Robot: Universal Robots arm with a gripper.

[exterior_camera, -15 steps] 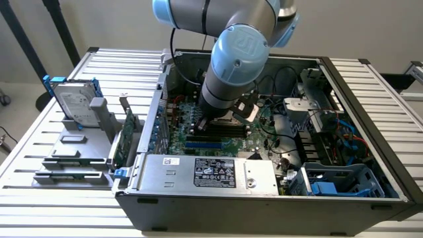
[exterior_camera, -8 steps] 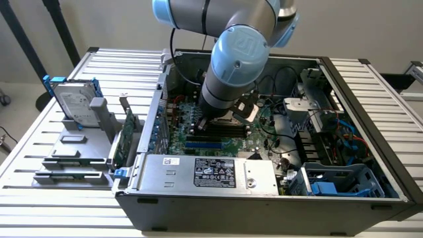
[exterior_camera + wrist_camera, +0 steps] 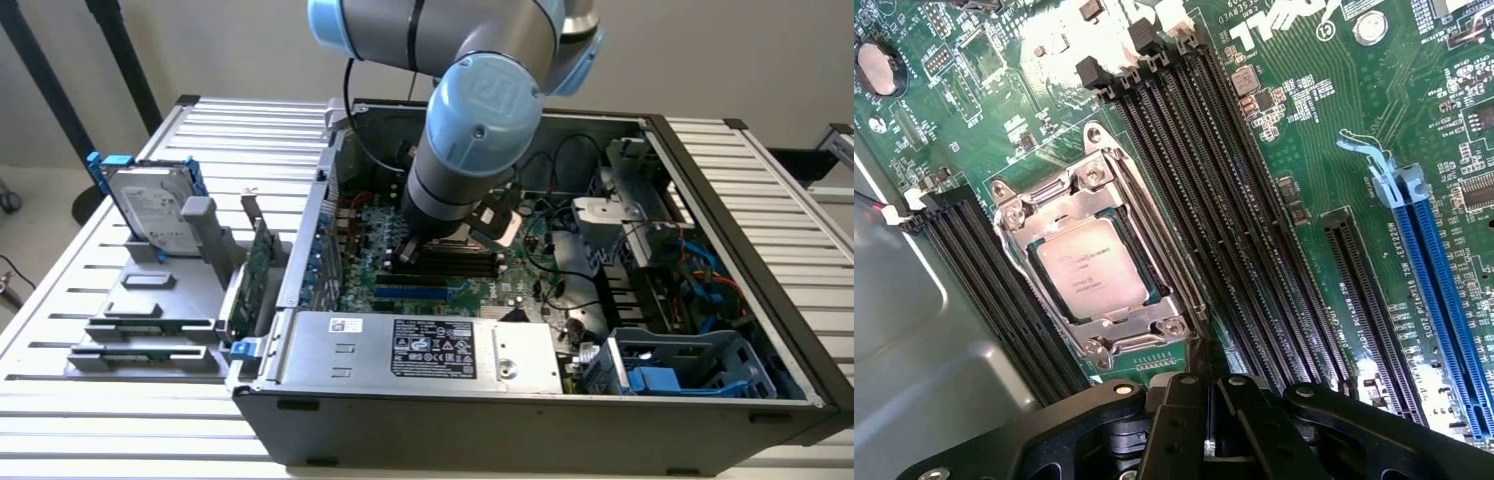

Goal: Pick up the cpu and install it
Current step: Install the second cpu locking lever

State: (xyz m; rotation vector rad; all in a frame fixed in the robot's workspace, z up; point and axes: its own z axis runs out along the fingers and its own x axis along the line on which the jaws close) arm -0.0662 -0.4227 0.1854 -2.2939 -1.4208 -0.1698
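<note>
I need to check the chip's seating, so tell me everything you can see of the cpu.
The cpu is a small flat square chip with a shiny silver metal top bearing faint printed text. It lies flat in the socket on the green motherboard, framed by the metal retention bracket, beside the black memory slots. Nothing grips it.

Cpu (image 3: 1092,268) sits in mobo socket (image 3: 1094,265), RAM slots (image 3: 1244,240) just beside, inside PC case (image 3: 747,260).

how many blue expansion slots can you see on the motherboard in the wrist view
1. The long blue expansion slot runs near the picture's right edge, beside a black slot and away from the cpu in its socket. Others may lie outside the picture.
</note>
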